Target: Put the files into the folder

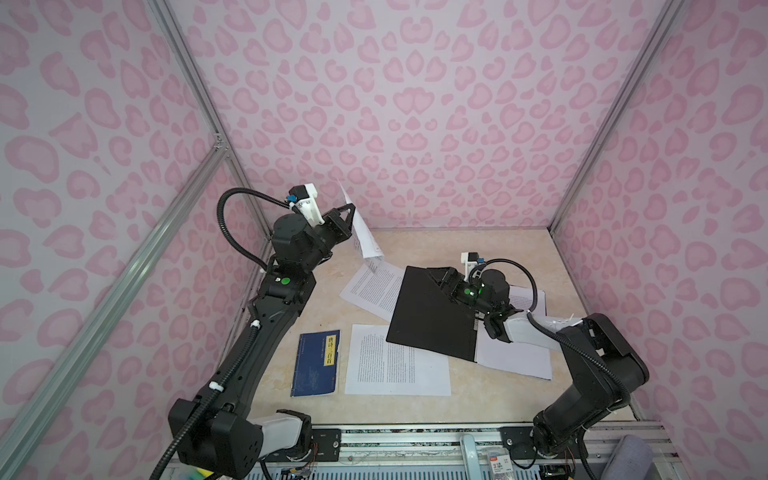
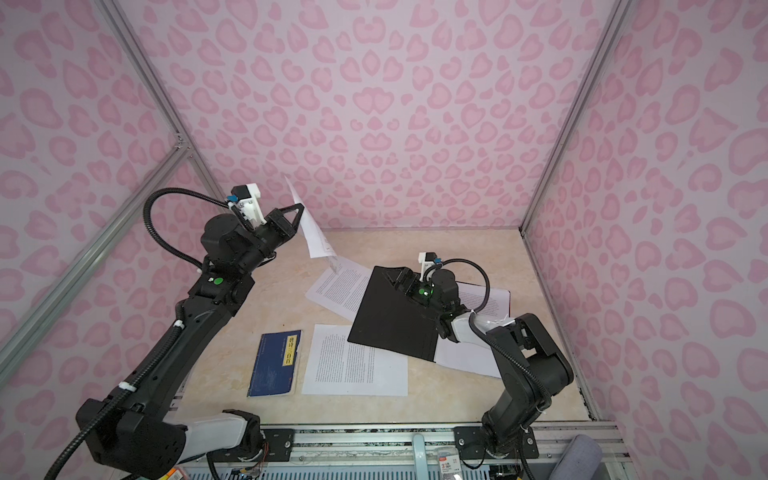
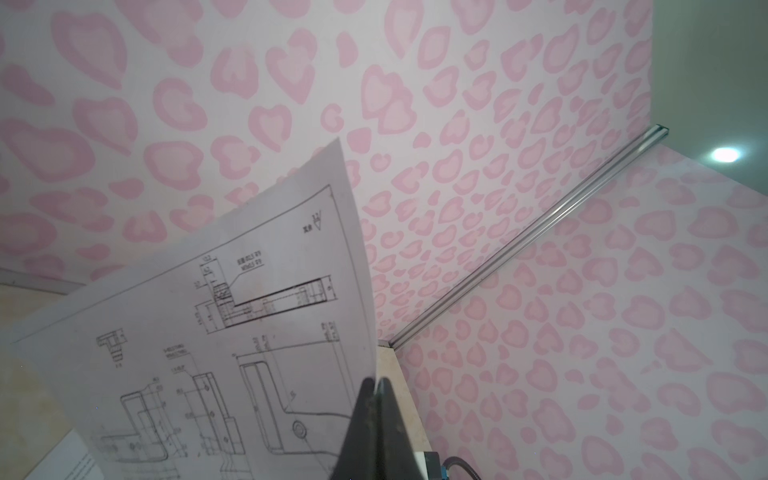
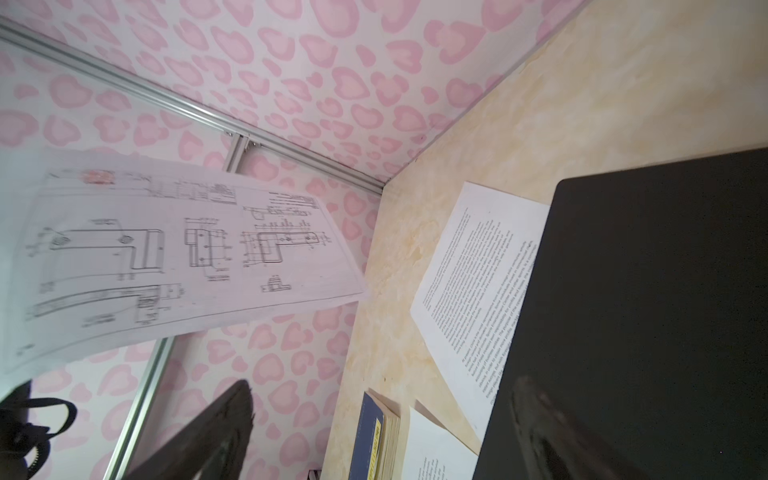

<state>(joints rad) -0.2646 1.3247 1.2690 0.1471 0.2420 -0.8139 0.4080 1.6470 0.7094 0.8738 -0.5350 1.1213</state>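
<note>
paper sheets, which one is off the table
The sheet with line drawings, pinched in the left claw; the text sheets lie on the table.

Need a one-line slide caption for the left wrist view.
Left gripper shut on the edge of a technical-drawing sheet, held up in front of the pink patterned wall.

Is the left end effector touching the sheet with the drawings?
Touching. The left wrist view shows the drawing sheet pinched in the shut left end effector.
</note>
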